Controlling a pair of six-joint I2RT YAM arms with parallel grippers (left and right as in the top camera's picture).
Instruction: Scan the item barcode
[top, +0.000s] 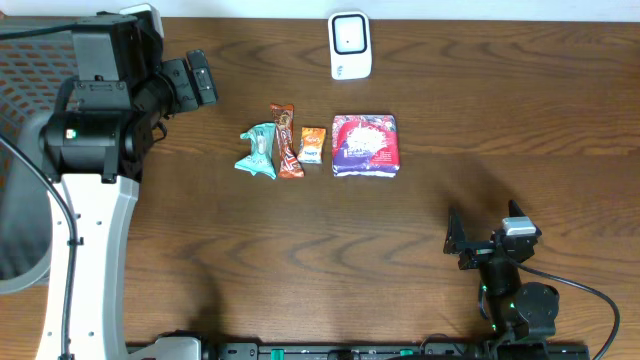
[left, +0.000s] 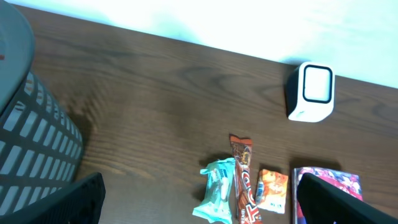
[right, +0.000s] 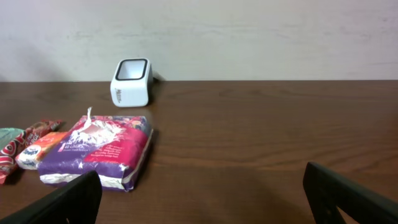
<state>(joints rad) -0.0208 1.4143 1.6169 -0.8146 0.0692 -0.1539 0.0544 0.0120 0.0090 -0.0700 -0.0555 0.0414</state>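
snack row (top: 289, 143) near scanner (top: 350, 45), open tabletop (top: 500, 110) round it, left gripper (top: 203, 80) and right gripper (top: 487, 228) well off, jaws spread wide

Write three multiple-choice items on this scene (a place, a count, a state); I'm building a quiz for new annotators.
1. Where does the white scanner stand?
A. beyond the row of packets, apart from it
B. inside the basket
C. on top of a packet

2. How many packets lie in the row?
A. two
B. four
C. six

3. What state are the grippers in?
A. both open, holding nothing
B. left shut on a packet
C. right shut on the scanner

Answers:
1 A: the overhead view shows bare wood between it and the purple pack.
2 B: teal wrapper, brown bar, orange packet and the purple pack.
3 A: the left gripper and right gripper have their fingers spread with nothing between them.
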